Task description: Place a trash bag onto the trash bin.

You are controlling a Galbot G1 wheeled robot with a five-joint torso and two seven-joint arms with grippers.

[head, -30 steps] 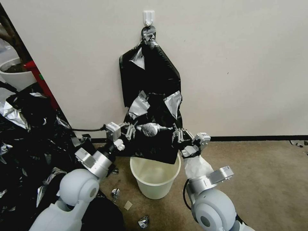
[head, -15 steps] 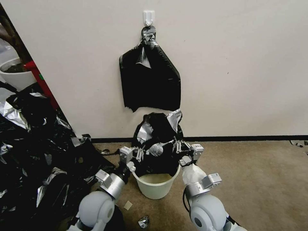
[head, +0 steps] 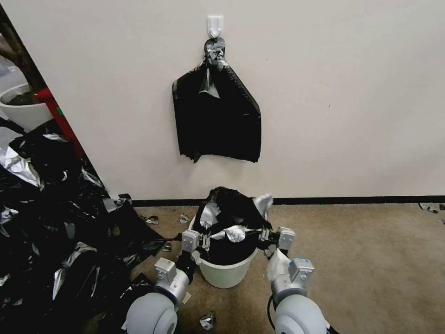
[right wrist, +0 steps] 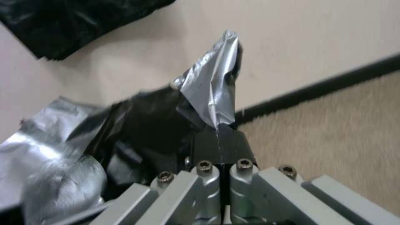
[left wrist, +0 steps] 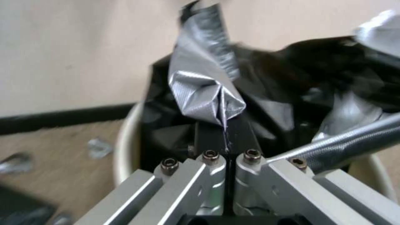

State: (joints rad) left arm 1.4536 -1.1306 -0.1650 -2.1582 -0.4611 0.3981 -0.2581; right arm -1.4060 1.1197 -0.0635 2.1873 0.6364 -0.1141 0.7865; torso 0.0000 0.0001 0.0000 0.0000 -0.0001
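**Both grippers pinch the black bag at the mouth of the cream bin**

On the far left of the head view, a large heap of crumpled black and silvery plastic sheets (head: 51,218) covers the floor beside a white planter (head: 21,109).

Near the middle, the left gripper (head: 202,241) sits at the left side of the small round cream-white plastic trash bin (head: 227,273), which stands on the tan carpet (head: 371,260) near the wall. In the left wrist view its black fingertips (left wrist: 212,134) are pressed together on a silvery, creased fold of the thin glossy black plastic trash bag (left wrist: 208,90), with the bin's rim (left wrist: 125,140) curving just beside them.

The trash bag (head: 232,218) bulges up out of the bin's mouth as a dark crumpled mound with silvery glints, its lower part inside the bin, and a taut strip of plastic runs between the two grippers across the opening.

On the wall above, a larger flat black bundle with a pointed top (head: 215,116) hangs from a white hook (head: 214,25), well apart from the bin.

To the right, the right gripper (head: 267,235) is at the bin's right side. In the right wrist view its fingers (right wrist: 233,147) are closed tight on another silvery flap of the bag (right wrist: 212,87), in front of the dark baseboard (right wrist: 325,87).
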